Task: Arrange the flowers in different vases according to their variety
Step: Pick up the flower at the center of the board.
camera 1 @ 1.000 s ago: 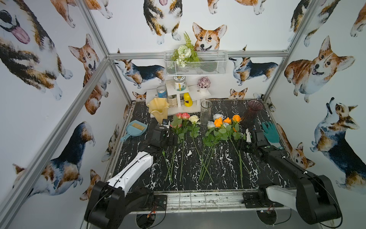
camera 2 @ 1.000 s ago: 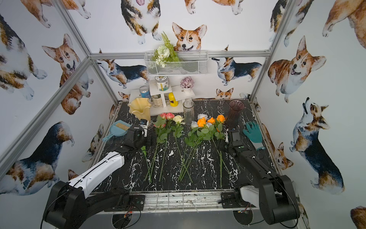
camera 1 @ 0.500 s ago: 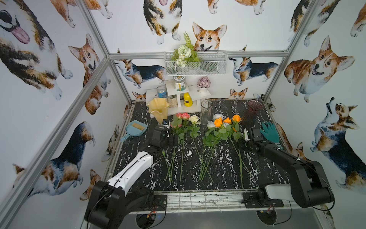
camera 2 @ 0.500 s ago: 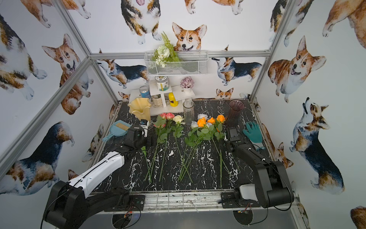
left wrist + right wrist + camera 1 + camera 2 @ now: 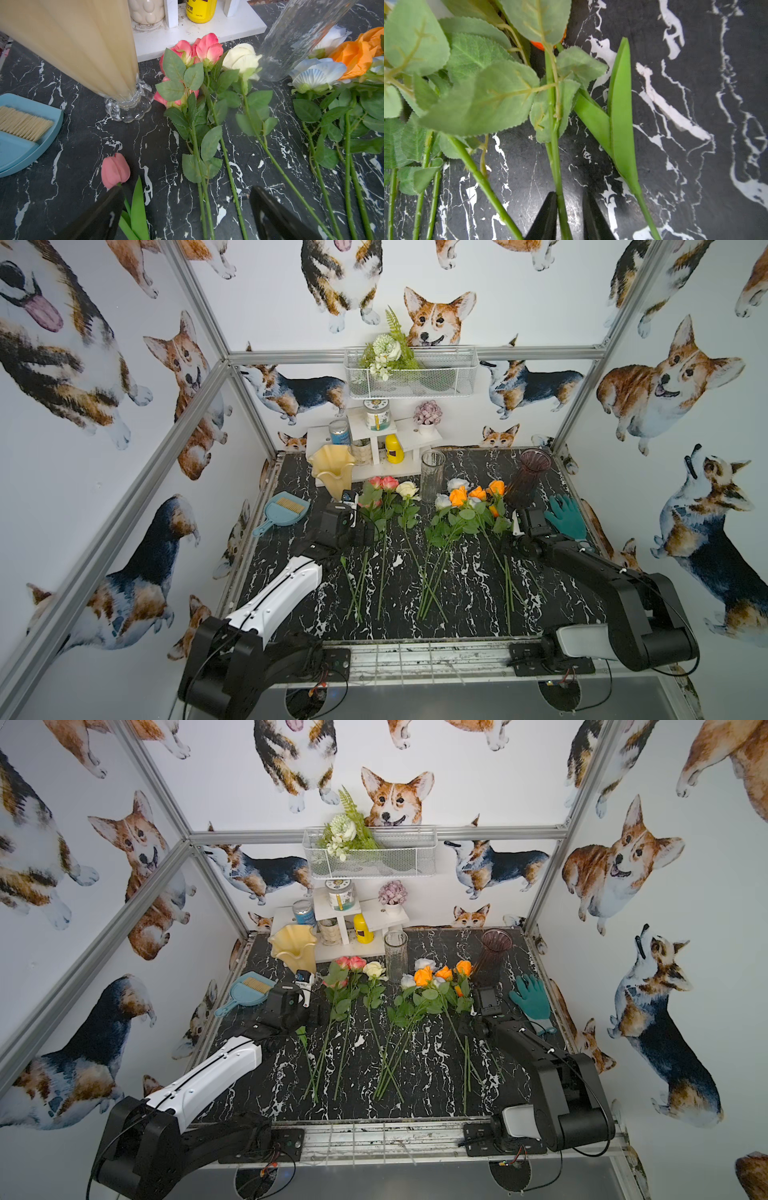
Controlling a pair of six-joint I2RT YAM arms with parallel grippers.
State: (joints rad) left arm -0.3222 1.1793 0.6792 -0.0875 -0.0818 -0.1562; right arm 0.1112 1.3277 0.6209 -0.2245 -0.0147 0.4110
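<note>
The flowers lie in a row on the black marble table (image 5: 457, 614), heads toward the back: pink roses (image 5: 384, 483), a cream rose (image 5: 406, 489), pale-blue roses (image 5: 457, 484) and orange roses (image 5: 459, 495). Behind them stand the vases: creamy-yellow (image 5: 332, 472), clear glass (image 5: 431, 472), dark purple (image 5: 530, 477). My right gripper (image 5: 569, 195) is low over the rightmost orange rose's stem (image 5: 553, 145); the stem lies between the narrowed jaws, against one finger, with a gap to the other. My left gripper (image 5: 187, 209) is wide open over pink rose stems (image 5: 202, 197), a pink tulip (image 5: 115, 170) beside one finger.
A blue dustpan with brush (image 5: 284, 510) lies at the left edge, a teal glove (image 5: 567, 516) at the right. A white shelf (image 5: 415, 439) with jars, a yellow bottle and a small purple plant stands at the back, under a wire basket (image 5: 411, 373) holding a fern bouquet.
My right arm has shifted left to the orange rose's stem and its jaws have narrowed around it. The left arm and the other flowers have not moved; that rose has shifted slightly right.
</note>
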